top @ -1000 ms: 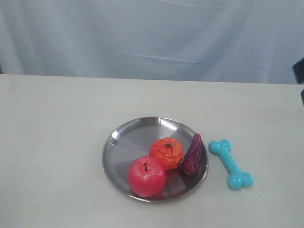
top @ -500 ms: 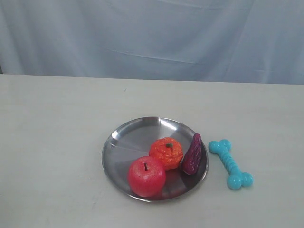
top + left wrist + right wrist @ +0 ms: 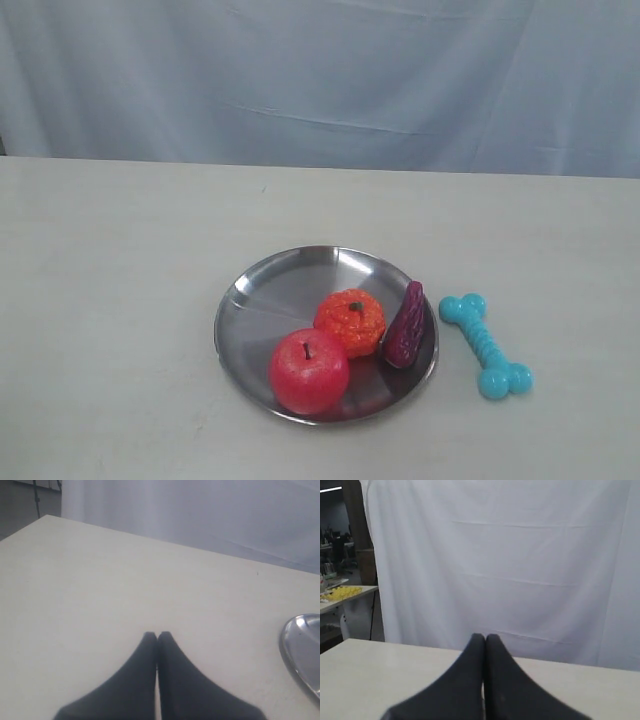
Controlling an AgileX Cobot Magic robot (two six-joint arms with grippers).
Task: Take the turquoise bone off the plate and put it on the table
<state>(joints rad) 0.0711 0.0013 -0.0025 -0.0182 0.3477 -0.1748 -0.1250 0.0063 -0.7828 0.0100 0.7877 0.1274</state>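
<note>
The turquoise bone [image 3: 486, 345] lies flat on the off-white table [image 3: 120, 280], just right of the silver plate [image 3: 290, 285] and apart from its rim. Neither arm shows in the exterior view. In the left wrist view my left gripper [image 3: 157, 636] is shut with nothing in it, above bare table, and the plate's edge [image 3: 300, 650] shows off to one side. My right gripper [image 3: 485, 637] is shut and empty too, facing the white curtain; the bone and the plate do not show in that view.
On the plate sit a red apple [image 3: 309, 370], an orange fruit [image 3: 351, 322] and a dark purple piece [image 3: 405, 325] leaning on the rim nearest the bone. A pale curtain [image 3: 320, 80] hangs behind the table. A side table with yellow items [image 3: 340, 594] stands beyond.
A dark part of the right arm at the right edge of the exterior view one second ago has gone out of sight. The bone and plate have not moved.
</note>
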